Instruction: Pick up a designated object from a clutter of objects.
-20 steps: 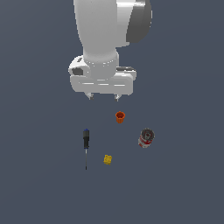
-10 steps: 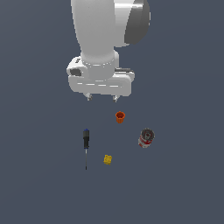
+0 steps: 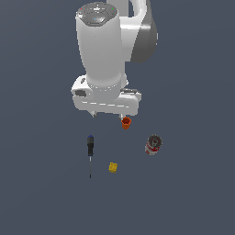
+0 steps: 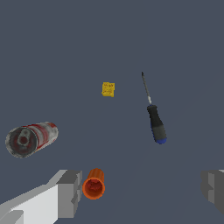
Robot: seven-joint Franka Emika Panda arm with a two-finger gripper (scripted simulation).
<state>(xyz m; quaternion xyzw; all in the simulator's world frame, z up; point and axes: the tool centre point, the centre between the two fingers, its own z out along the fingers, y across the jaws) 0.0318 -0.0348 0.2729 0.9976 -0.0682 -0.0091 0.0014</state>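
Jaws spread wide, yellow brick (image 4: 108, 89) untouched

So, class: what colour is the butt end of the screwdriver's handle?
Blue, on a black handle; the screwdriver shows best in the wrist view.

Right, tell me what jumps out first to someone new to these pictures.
The big white arm fills the upper middle of the exterior view, its gripper open above the floor. Below lie four small items: orange cup, red-and-white can, screwdriver and tiny yellow brick.
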